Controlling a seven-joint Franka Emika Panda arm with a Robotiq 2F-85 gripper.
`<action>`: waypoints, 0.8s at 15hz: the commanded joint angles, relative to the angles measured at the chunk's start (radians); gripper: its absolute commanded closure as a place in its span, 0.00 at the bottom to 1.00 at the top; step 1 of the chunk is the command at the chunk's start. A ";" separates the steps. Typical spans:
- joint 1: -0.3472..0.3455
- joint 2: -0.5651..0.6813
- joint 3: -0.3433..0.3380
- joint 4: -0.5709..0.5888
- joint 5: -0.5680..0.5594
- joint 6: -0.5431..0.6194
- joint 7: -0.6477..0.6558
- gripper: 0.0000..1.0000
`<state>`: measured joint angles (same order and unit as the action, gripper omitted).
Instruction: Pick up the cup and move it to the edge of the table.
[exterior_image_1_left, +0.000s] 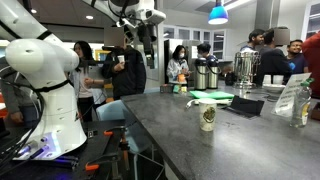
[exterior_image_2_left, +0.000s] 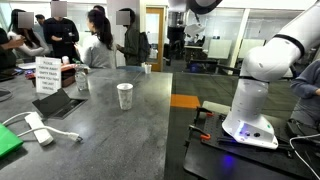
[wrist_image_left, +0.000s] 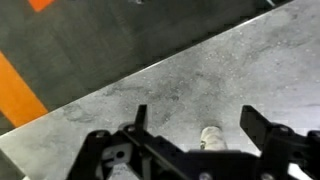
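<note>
The off-white paper cup (exterior_image_1_left: 207, 116) with a dark green logo stands upright on the dark grey table (exterior_image_1_left: 200, 150); it also shows in an exterior view (exterior_image_2_left: 125, 96). My gripper (exterior_image_1_left: 147, 40) hangs high above the table, roughly over the cup; it also shows up high (exterior_image_2_left: 175, 40). In the wrist view the fingers are spread open and empty (wrist_image_left: 195, 125), and the cup (wrist_image_left: 212, 138) appears small far below between them, partly hidden by the gripper body.
Steel coffee urns (exterior_image_1_left: 205, 72) and a sign (exterior_image_1_left: 292, 100) stand on the table's far side. A sign card (exterior_image_2_left: 46, 74), a dark tablet (exterior_image_2_left: 60, 103) and a white charger (exterior_image_2_left: 38, 128) lie near the cup. People stand behind. Orange floor marks (wrist_image_left: 18, 90) lie beyond the table edge.
</note>
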<state>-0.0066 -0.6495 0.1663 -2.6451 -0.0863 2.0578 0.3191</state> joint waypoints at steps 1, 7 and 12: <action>-0.011 0.186 -0.042 0.097 0.109 0.078 0.058 0.00; -0.027 0.479 -0.092 0.199 0.186 0.343 0.063 0.00; -0.016 0.686 -0.109 0.307 0.169 0.418 0.126 0.00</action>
<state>-0.0351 -0.0509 0.0736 -2.4043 0.0857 2.4671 0.3953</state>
